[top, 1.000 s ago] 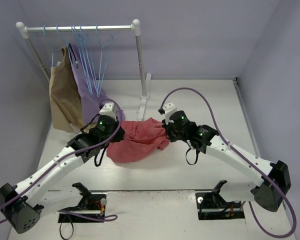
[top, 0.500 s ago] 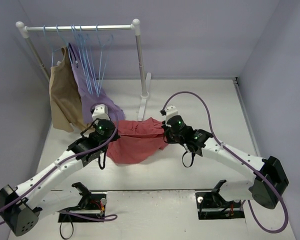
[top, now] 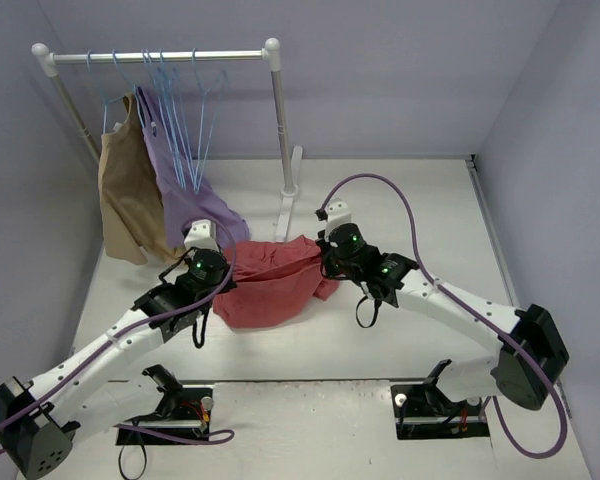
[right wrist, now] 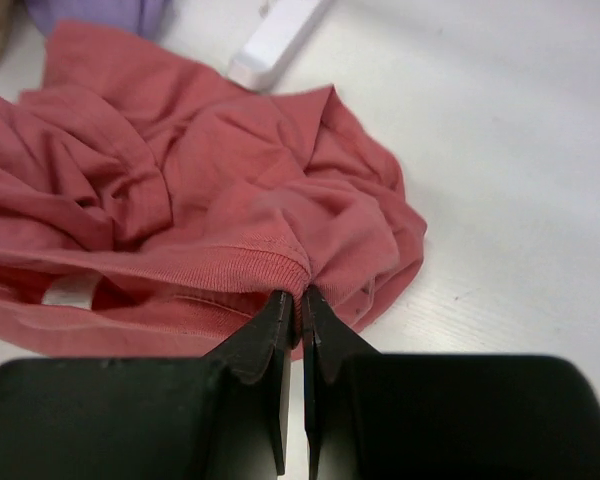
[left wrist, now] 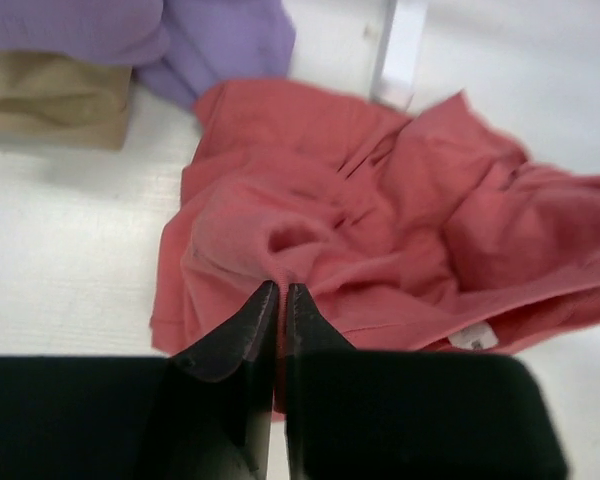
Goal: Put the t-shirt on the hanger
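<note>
The salmon-red t-shirt (top: pixel 275 285) lies crumpled on the white worktop (top: pixel 410 200), just in front of the clothes rail (top: pixel 160 57) and a little to the side of its white foot (top: pixel 288 205), with one edge of the cloth close to that foot. Both arms reach in toward it from the side away from the rail. The left pincer (left wrist: pixel 282 287) has its two dark fingers pressed together on a fold at the shirt's edge, at the end of the cloth that sits below the rail's hanging clothes. The right pincer (right wrist: pixel 302 292) is likewise closed tight, nipping a ribbed hem at the shirt's other end, out past the rail's foot. From above, an edge of the shirt runs fairly straight between the two pincers across the middle of the cloth, while the rest of the cloth is bunched on the side toward the rail and hangs smoother on the side away from the rail. A small white label (left wrist: pixel 470 338) shows near the hem.

Up on the rail, several thin light-blue hangers (top: pixel 193 140) hang in a cluster. A tan garment (top: pixel 125 200) and a lilac-purple garment (top: pixel 175 185) hang from the same rail at its far-left end, the purple one trailing down onto the worktop close beside the shirt
</note>
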### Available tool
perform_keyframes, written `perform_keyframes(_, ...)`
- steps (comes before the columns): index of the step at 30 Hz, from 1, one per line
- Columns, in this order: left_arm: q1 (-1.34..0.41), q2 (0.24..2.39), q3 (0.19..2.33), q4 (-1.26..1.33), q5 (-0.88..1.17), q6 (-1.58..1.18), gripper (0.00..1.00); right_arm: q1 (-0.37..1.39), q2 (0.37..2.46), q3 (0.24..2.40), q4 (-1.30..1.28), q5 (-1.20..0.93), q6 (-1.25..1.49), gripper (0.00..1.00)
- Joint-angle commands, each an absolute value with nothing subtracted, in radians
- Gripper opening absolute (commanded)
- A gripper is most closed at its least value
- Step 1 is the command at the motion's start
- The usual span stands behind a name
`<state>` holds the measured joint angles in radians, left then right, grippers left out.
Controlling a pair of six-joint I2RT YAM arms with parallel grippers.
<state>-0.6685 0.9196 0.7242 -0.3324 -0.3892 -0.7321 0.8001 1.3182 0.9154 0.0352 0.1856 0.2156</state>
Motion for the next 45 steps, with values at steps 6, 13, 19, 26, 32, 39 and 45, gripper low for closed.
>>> perform_keyframes(6,-0.666,0.954,0.977,-0.354,-0.351,-0.507,0.56,0.805,1.402,0.904,0.160,0.159,0.238,0.00)
perform_keyframes(13,-0.535,1.195,1.437,-0.473,-0.196,-0.197,0.60,0.807,1.414,0.931,0.163,0.123,0.206,0.00)
perform_keyframes(19,-0.401,1.402,1.738,-0.529,-0.128,-0.101,0.60,0.806,1.420,0.945,0.164,0.097,0.196,0.00)
perform_keyframes(26,-0.312,1.640,2.017,-0.589,-0.130,-0.029,0.60,0.809,1.408,0.952,0.163,0.070,0.194,0.00)
perform_keyframes(32,-0.274,1.731,2.047,-0.589,-0.137,-0.026,0.60,0.812,1.389,0.934,0.164,0.060,0.202,0.00)
perform_keyframes(39,-0.265,1.774,2.040,-0.589,-0.142,-0.042,0.60,0.813,1.360,0.900,0.164,0.059,0.214,0.00)
perform_keyframes(45,-0.264,1.766,1.980,-0.587,-0.131,-0.071,0.46,0.813,1.341,0.884,0.163,0.072,0.218,0.00)
